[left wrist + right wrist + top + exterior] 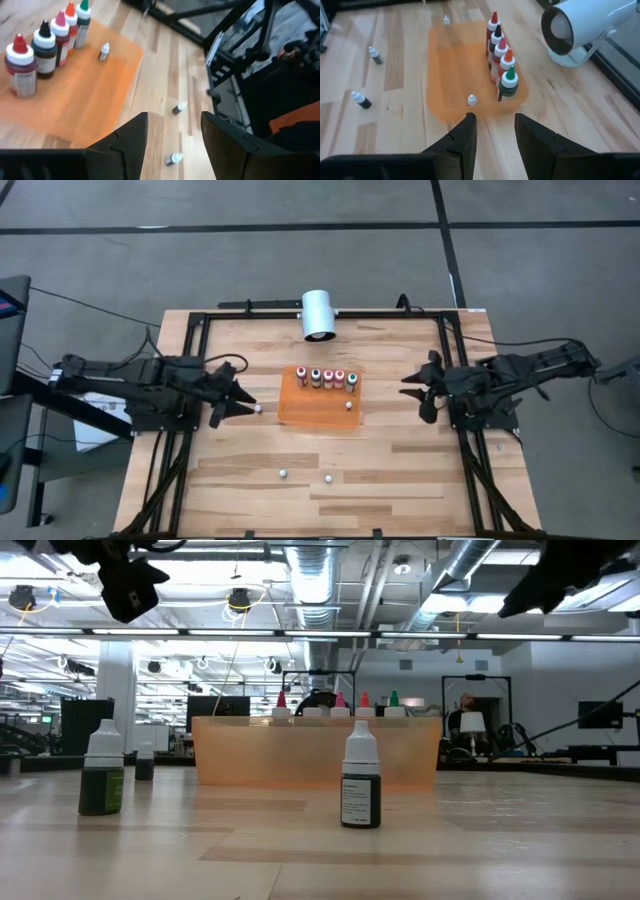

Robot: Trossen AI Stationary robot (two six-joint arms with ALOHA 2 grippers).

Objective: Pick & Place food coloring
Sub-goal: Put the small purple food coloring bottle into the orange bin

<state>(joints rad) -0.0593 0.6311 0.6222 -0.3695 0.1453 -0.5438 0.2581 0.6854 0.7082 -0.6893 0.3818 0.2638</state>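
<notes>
An orange tray lies mid-table. Along its far side stands a row of several food coloring bottles with coloured caps. One tiny pale-topped bottle stands on the tray's near right part. Another tiny bottle stands on the table just left of the tray. Two more tiny bottles stand near the front edge. My left gripper hangs open left of the tray, raised above the table, with nothing between its fingers. My right gripper hangs open right of the tray, also holding nothing.
A large white cylinder lies at the table's far edge behind the tray. Black frame rails run along the left, right and far sides. Bare wood lies between the tray and the two front bottles.
</notes>
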